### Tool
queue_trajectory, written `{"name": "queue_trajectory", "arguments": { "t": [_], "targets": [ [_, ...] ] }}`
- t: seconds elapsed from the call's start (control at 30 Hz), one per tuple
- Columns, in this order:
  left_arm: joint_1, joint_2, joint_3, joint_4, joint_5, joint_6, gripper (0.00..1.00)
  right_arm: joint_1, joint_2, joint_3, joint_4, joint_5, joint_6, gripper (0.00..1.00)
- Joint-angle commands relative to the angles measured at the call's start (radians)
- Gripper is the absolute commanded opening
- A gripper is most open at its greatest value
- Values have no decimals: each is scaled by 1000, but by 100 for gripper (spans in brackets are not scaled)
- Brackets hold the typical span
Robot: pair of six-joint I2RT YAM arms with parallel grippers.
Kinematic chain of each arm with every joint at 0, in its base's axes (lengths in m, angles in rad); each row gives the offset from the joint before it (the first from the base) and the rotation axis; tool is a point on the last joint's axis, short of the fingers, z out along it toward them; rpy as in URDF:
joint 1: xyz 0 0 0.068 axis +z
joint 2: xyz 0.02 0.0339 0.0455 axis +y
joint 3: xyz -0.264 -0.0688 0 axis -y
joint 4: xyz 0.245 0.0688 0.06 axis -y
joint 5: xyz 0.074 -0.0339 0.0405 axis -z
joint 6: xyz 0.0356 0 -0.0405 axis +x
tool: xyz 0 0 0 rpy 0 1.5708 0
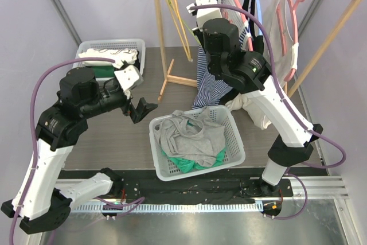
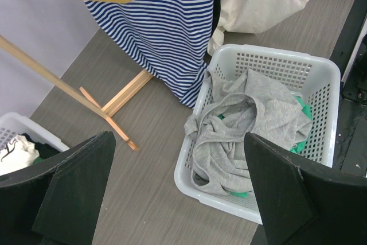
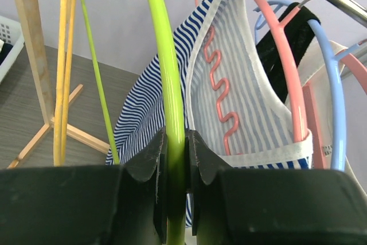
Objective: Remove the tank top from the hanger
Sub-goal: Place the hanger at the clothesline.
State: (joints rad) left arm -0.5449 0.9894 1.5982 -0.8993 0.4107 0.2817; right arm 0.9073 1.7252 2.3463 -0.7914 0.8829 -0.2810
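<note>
Lime-green plastic hanger (image 3: 163,55) is what the right gripper (image 3: 176,153) is pinching right now. From its wrist view the two black fingers are squeezing in tight on the thin green bar, with no cloth between them as far as I can see.

The blue-and-white striped tank top (image 3: 241,113) isn't in that grip. It's hanging on a pink plastic hanger (image 3: 275,44) just past the green one, up on the wooden clothes rack (image 1: 162,38) that's standing behind the white slotted plastic basket (image 1: 195,173). From the overhead view the striped hem (image 1: 209,87) is dangling down just behind the basket's far rim, and the right arm is reaching up over that rim toward the rail.

The left gripper (image 2: 178,142) is hovering to the left of the basket with its fingers (image 2: 74,193) spread wide, holding nothing. Its camera is looking down across the basket's near-left corner.

Inside the basket a crumpled grey garment (image 1: 192,136) is lying on top, with something green peeking out under it at the near side. A couple of thin yellow hangers (image 3: 63,55) are hanging on the rack too, behind and to the left of the basket.
</note>
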Motion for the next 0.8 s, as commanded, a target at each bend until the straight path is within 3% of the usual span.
{"name": "queue_trajectory", "arguments": {
  "t": [0.0, 0.4, 0.77],
  "targets": [
    [-1, -18, 2, 30, -1, 8, 100, -5, -21, 62, 63, 72, 17, 1],
    [-1, -32, -14, 31, 2, 8, 100, -5, -65, 30, 121, 165, 45, 1],
    [-1, -41, -32, 33, 4, 13, 100, -4, -234, -143, 198, 5, 121, 1]
  ]
}}
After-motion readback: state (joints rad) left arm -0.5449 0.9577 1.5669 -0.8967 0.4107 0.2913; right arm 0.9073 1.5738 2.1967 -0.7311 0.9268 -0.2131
